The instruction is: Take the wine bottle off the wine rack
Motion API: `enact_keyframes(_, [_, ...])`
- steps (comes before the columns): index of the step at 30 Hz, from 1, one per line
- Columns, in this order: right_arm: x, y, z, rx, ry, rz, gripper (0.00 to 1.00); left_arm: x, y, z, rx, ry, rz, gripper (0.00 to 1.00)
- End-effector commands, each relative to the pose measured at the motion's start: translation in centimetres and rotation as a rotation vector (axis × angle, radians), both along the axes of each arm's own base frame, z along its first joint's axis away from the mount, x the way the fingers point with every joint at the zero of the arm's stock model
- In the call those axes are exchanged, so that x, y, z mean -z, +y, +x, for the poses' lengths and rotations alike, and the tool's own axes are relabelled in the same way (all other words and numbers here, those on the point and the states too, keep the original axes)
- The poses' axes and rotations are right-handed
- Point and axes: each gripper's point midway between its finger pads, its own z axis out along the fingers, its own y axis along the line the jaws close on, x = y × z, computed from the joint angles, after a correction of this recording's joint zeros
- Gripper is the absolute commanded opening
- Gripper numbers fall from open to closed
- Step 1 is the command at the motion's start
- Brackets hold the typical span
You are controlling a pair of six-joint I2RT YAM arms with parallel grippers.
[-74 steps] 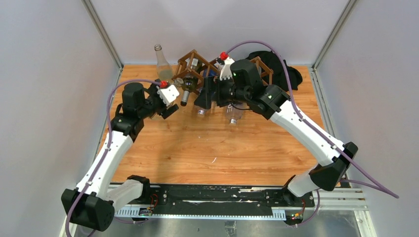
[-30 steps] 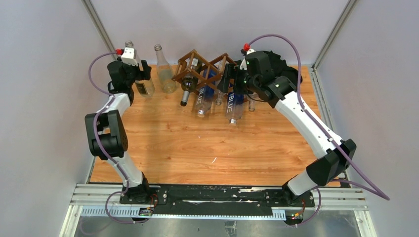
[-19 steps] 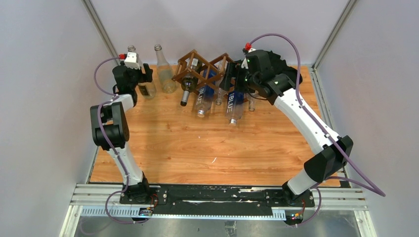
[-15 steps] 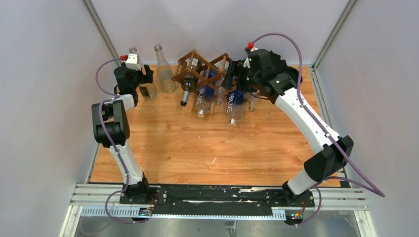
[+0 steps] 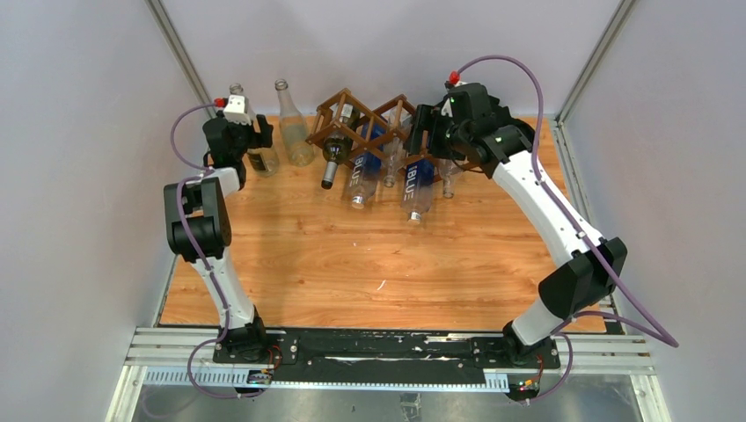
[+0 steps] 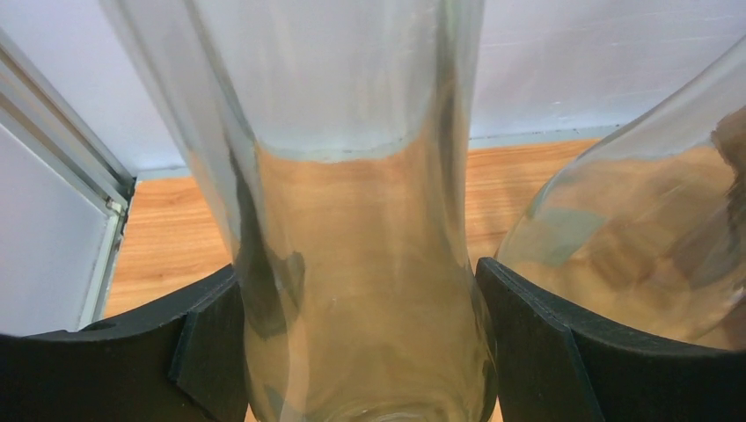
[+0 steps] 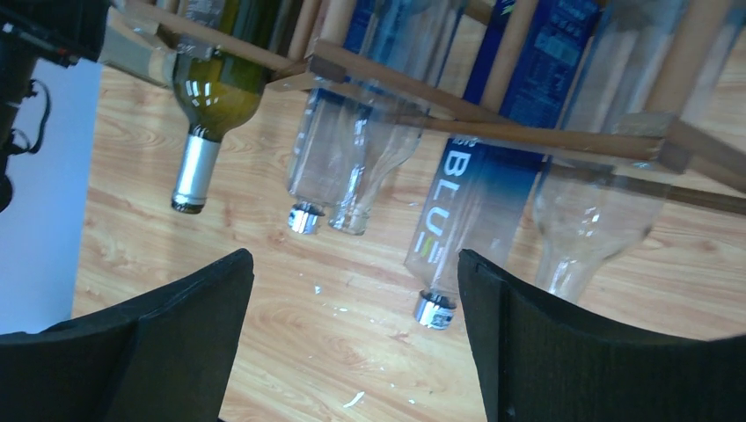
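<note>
Glass bottle (image 6: 343, 132): upright, clamped between the fingers of my left gripper (image 6: 356, 290), away from the rack. A second loose bottle (image 6: 642, 220) stands just right of it. My right gripper (image 7: 352, 264): open, empty. Wine rack (image 7: 387, 88): just ahead of that gripper, green wine bottle (image 7: 220, 83) and several others lying in its cells. Unloading looks only partly done.

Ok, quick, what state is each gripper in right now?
Left gripper: closed on the tall clear glass bottle.
Right gripper: open, holding nothing, over the dark brown wooden lattice wine rack.
</note>
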Motion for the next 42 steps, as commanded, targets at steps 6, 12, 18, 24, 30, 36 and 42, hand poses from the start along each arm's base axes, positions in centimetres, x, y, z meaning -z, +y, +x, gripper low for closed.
enact_keyframes(6, [-1.7,-5.6,3.6,0.149,-0.077,-0.189,0.89,-9.4,-0.5,-2.8,0.018,-0.161,0.059,0.92])
enact_keyframes(12, [-1.9,-9.1,5.5,0.242,-0.081,-0.261,0.89,-9.9,-1.7,-5.1,0.074,-0.127,0.066,1.0])
enact_keyframes(18, [0.2,-10.4,7.4,0.263,-0.022,-0.261,0.87,-10.6,-1.9,-6.2,0.084,-0.085,0.098,1.0])
enact_keyframes(24, [2.1,-10.5,8.6,0.256,0.021,-0.264,0.84,-10.9,-1.7,-6.7,0.077,-0.06,0.124,0.96])
enact_keyframes(30, [3.4,-10.8,9.5,0.26,0.05,-0.257,0.76,-10.8,-1.3,-6.5,0.06,-0.024,0.122,0.8])
enact_keyframes(36, [4.3,-11.1,10.2,0.262,0.07,-0.255,0.66,-10.9,-1.4,-6.5,0.06,-0.025,0.116,0.64])
enact_keyframes(42, [5.1,-11.2,10.5,0.266,0.085,-0.258,0.57,-11.0,-1.3,-5.5,0.059,-0.025,0.095,0.47])
